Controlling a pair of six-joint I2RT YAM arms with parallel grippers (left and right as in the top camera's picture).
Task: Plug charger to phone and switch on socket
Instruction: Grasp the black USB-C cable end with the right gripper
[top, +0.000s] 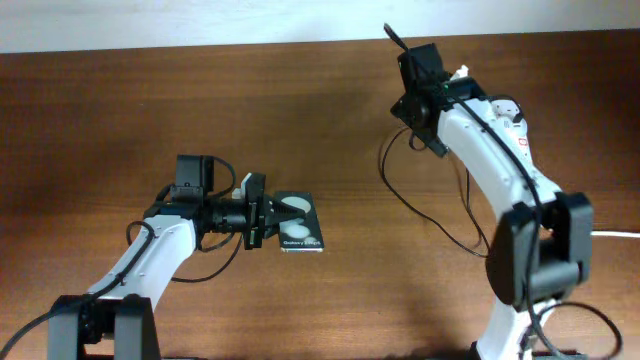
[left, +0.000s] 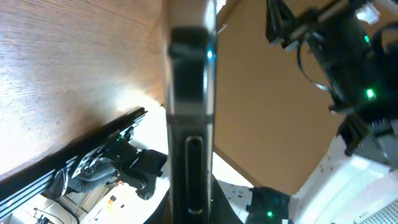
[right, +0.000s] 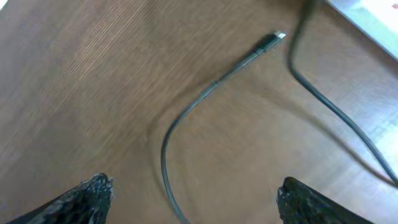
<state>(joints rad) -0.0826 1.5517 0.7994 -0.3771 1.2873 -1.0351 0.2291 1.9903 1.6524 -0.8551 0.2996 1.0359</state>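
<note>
- My left gripper (top: 270, 222) is clamped on the near end of the phone (top: 300, 222). The phone's back faces up, so the two white spots and the lettering show from overhead.
- I hold it this way so that it cannot slide when a plug is pushed into it. My left wrist camera sees the phone (left: 189, 124) edge-on, running straight out from my grasp.
- I hold the phone well above the table (top: 150, 100).
- My right gripper (right: 196, 186) is spread wide and holds nothing. It hangs high over the far right of the table, well apart from the phone.
- I judge it is up there to look down on the lead before committing to a grasp.
- Below it the charger (right: 186, 115) lies loose on the wood in a long curve. Its connector tip (right: 273, 38) points away from me and nothing touches it.
- Another stretch of the same dark cable (right: 336, 112) crosses just beside the tip, so I must take care to pinch the right one.
- Farthest off, a pale edge with a reddish mark in the corner is probably the socket (right: 373, 15). Its switches are out of sight.
</note>
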